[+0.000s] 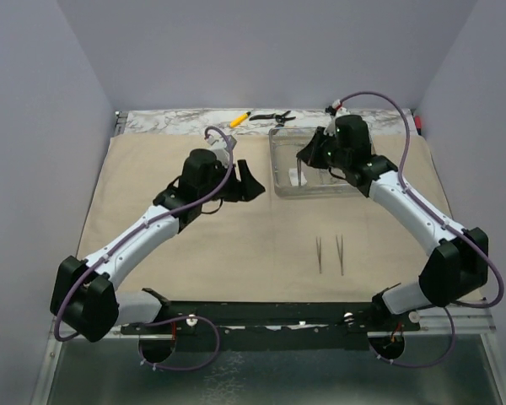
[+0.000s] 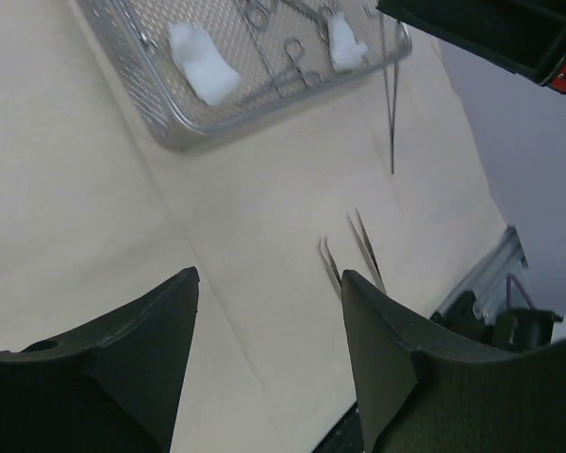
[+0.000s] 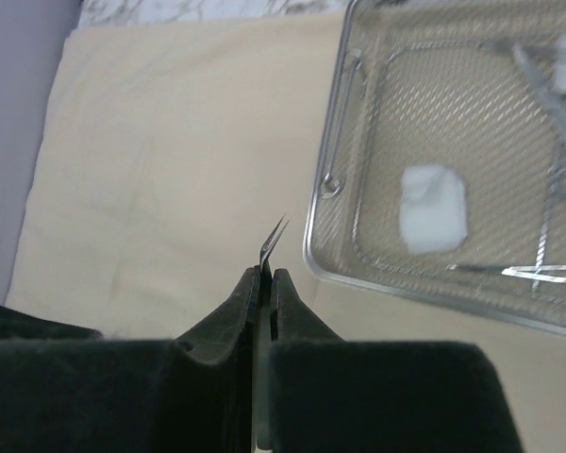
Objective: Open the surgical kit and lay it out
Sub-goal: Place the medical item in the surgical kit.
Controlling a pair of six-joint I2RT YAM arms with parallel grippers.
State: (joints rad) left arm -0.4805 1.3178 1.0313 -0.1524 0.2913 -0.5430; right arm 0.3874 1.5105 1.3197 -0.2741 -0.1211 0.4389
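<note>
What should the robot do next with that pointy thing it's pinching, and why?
Probably pass it to the left gripper, which is open to take it. The right gripper is shut on thin tweezers, whose tip shows beside the tray, not in it.

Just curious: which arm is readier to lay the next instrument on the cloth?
Probably left: the right pincer is shut on thin tweezers beside the tray; the left pincer hangs open, empty, ready to take them.

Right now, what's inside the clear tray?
Two white cotton balls and some small metal clamps lie in the tray. The right arm blocks one end, so anything there is hidden.
</note>
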